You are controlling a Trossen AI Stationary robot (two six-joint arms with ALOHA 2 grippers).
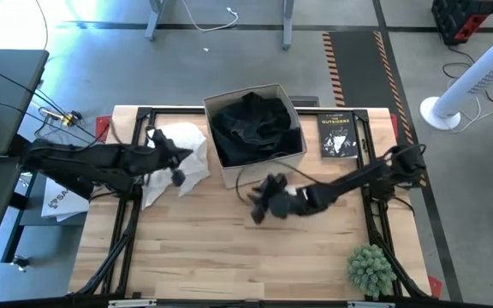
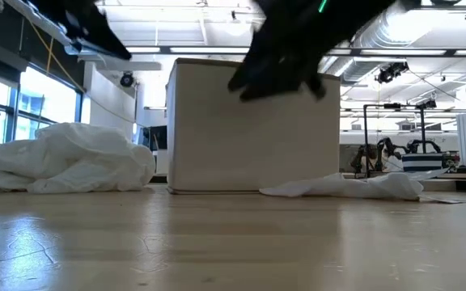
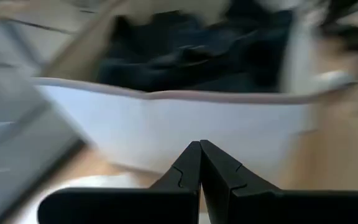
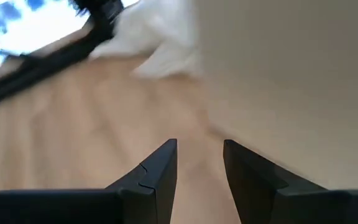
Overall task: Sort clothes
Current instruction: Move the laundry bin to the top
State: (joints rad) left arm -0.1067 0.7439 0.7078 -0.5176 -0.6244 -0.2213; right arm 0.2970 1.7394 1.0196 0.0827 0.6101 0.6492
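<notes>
An open cardboard box at the table's far middle holds black clothes, also seen in the left wrist view as black clothes. White clothes lie heaped on the table left of the box, seen low down as a white pile. A thin white garment lies flat at the box's right foot. My left gripper hangs shut and empty over the white heap, pointing at the box. My right gripper is open and empty just in front of the box's near wall.
A black paperback book lies right of the box. A small green plant stands at the near right corner. Bare wooden tabletop spreads across the near half. Black frame rails run along both sides.
</notes>
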